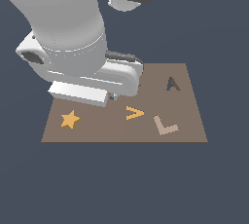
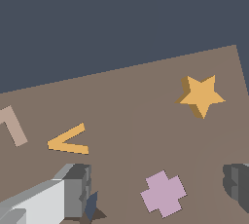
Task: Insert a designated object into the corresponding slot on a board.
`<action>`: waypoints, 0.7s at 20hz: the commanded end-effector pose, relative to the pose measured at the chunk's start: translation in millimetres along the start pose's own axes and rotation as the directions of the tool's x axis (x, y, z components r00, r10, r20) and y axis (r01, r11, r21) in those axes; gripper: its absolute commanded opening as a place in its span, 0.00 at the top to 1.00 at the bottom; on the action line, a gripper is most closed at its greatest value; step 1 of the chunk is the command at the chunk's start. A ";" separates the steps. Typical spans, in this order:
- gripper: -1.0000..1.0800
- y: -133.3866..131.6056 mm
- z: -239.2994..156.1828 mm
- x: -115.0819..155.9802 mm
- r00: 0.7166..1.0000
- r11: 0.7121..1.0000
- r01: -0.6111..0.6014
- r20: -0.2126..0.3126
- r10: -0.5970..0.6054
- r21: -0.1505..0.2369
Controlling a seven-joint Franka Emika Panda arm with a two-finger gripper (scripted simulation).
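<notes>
The orange-yellow star piece (image 1: pixel 70 119) lies flat on the brown board (image 1: pixel 189 121), near its front corner on the exterior view's left. In the wrist view the star (image 2: pixel 200 95) is apart from both fingers. My gripper (image 2: pixel 158 183) is open and holds nothing, its fingers (image 2: pixel 78 189) spread wide above the board (image 2: pixel 121 96). A sliver of the dark navy slot (image 2: pixel 91 207) shows beside one finger; the rest is hidden. In the exterior view the hand (image 1: pixel 97 84) hovers over the board's back part and covers the slot.
An orange V piece (image 1: pixel 134 113) and a beige L piece (image 1: pixel 165 125) lie on the board, and a dark A-shaped cutout (image 1: pixel 172 84) sits at the back. A pink cross piece (image 2: pixel 163 193) lies under the span between the fingers. Dark floor surrounds the board.
</notes>
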State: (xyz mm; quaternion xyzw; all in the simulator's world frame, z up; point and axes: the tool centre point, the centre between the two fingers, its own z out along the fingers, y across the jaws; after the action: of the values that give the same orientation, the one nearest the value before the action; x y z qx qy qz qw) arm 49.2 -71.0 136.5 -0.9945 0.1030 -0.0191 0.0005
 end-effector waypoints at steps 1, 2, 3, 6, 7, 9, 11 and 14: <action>0.04 14.7 16.5 11.1 0.999 0.999 -0.050 0.007 0.050 -0.003; 0.04 21.1 23.4 15.7 0.997 0.997 -0.072 0.009 0.072 -0.004; 0.04 27.3 30.1 20.1 0.996 0.996 -0.092 0.012 0.092 -0.005; 0.04 44.3 47.9 30.9 0.989 0.989 -0.147 0.019 0.148 -0.008; 0.04 49.4 53.0 33.8 0.986 0.987 -0.163 0.021 0.164 -0.009; 0.04 58.7 62.3 38.9 0.981 0.981 -0.192 0.025 0.192 -0.010; 0.04 66.7 70.0 43.0 0.976 0.976 -0.216 0.028 0.217 -0.012; 0.04 76.0 78.9 47.5 0.969 0.970 -0.244 0.031 0.244 -0.013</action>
State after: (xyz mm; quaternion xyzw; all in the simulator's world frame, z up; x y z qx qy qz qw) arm 81.1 -150.6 63.2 -0.9761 0.2175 -0.0026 -0.0004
